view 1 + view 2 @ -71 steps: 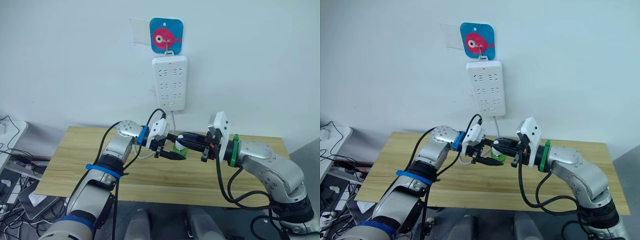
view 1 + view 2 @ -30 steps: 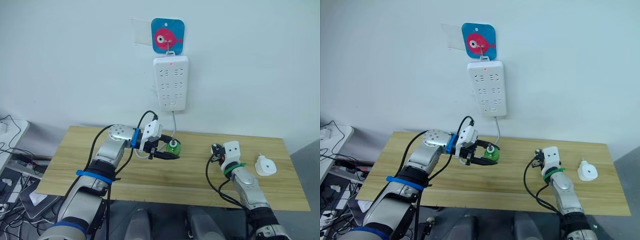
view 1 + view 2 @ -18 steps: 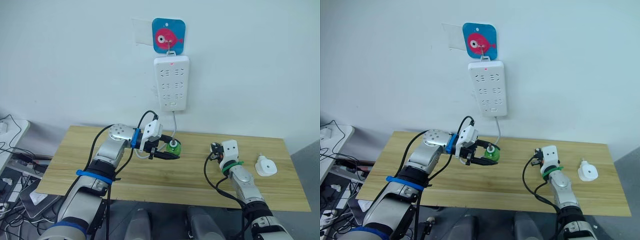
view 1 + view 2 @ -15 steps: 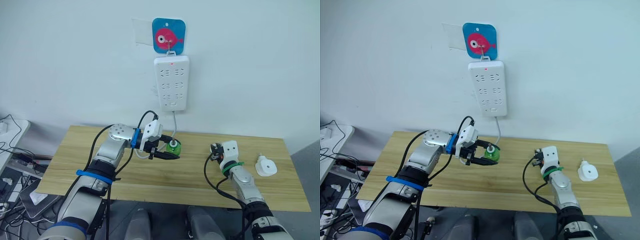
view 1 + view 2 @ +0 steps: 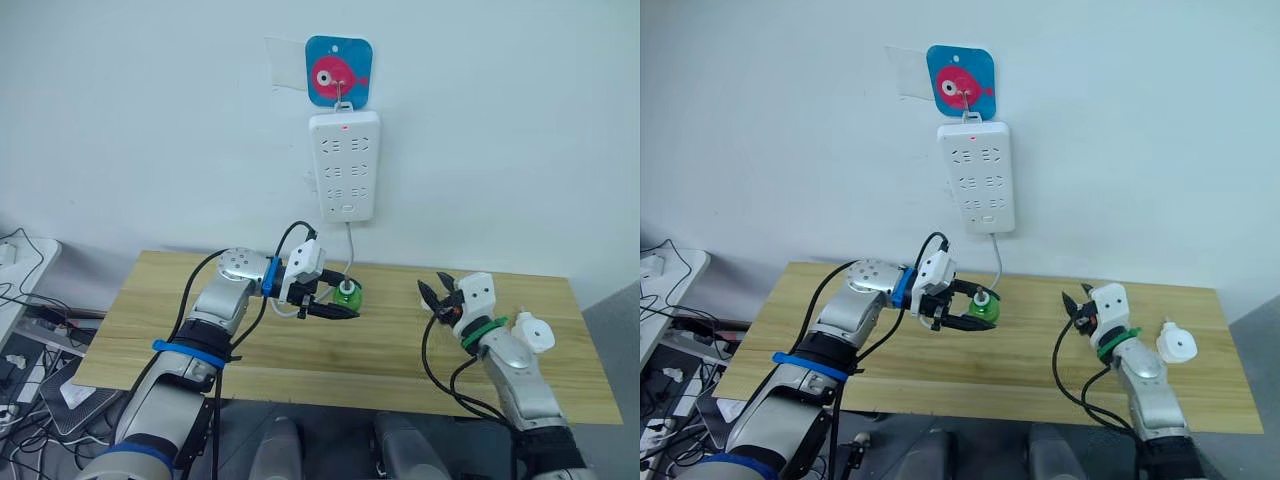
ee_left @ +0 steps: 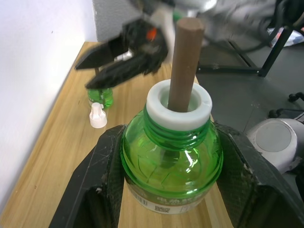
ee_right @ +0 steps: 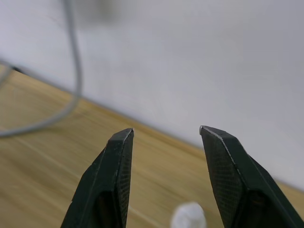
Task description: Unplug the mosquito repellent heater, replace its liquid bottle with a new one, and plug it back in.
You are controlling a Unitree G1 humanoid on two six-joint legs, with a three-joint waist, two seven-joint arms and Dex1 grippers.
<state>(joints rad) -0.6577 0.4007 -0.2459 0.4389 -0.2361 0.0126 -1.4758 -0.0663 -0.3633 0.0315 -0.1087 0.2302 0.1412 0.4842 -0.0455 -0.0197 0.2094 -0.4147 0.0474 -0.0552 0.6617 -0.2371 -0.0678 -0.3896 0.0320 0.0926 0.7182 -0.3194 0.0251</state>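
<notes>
My left gripper (image 5: pixel 338 306) is shut on the liquid bottle (image 6: pixel 172 161), a green bottle with a white collar and a brown wick, held upright above the wooden table (image 5: pixel 300 352). The white mosquito repellent heater (image 5: pixel 533 334) lies on the table at the far right, close behind my right forearm. My right gripper (image 5: pixel 433 292) is open and holds nothing, a little above the table with its tips toward the wall. Beyond it in the left wrist view stands a second small green bottle (image 6: pixel 100 97), the new one, with a white cap (image 6: pixel 98 116) at its near side; whether the cap is on it I cannot tell.
A long white power strip (image 5: pixel 344 166) hangs on the wall from a blue fish hook (image 5: pixel 337 71); its cable (image 5: pixel 995 262) drops to the table behind the held bottle. Cables and boxes (image 5: pixel 30 335) lie off the table's left end.
The right gripper left the bottle and the heater now lies at the table's right. In the last half second the right forearm swung right and its open fingers tilted up. The left arm held still.
</notes>
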